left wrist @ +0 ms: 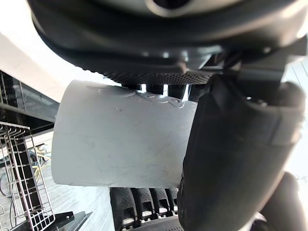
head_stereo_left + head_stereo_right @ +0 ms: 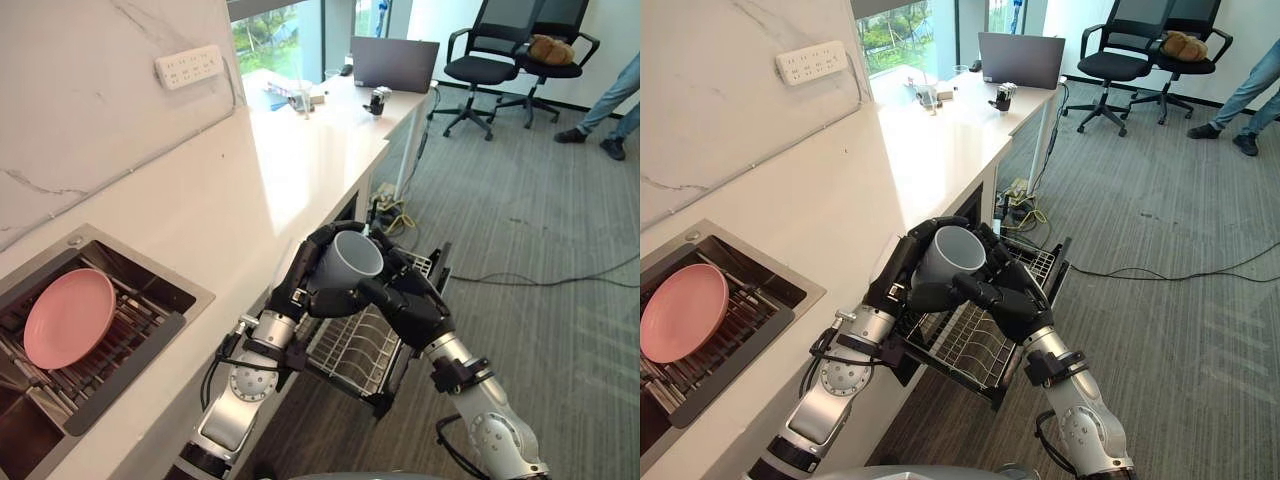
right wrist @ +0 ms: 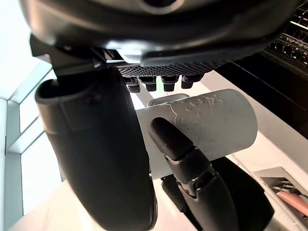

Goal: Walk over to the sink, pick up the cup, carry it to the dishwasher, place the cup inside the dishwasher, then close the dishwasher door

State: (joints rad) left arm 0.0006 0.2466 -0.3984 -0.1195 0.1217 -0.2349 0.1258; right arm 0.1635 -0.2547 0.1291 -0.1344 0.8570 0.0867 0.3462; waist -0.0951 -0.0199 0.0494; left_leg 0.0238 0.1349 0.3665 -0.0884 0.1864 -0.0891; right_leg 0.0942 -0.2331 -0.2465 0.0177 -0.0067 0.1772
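Cup (image 2: 356, 256) is hanging above the dishwasher rack (image 2: 352, 352), left hand (image 2: 300, 276) curling its fingers around it, right hand open beside it.

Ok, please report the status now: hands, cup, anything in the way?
Left hand shut on grey cup, right hand open beside it. Cup held above pulled-out dishwasher rack, not yet placed. Nothing seen between cup and rack.

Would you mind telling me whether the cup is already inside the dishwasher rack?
Not yet: the cup is held above the pulled-out rack, with the left hand curled round it and the right hand open at it.
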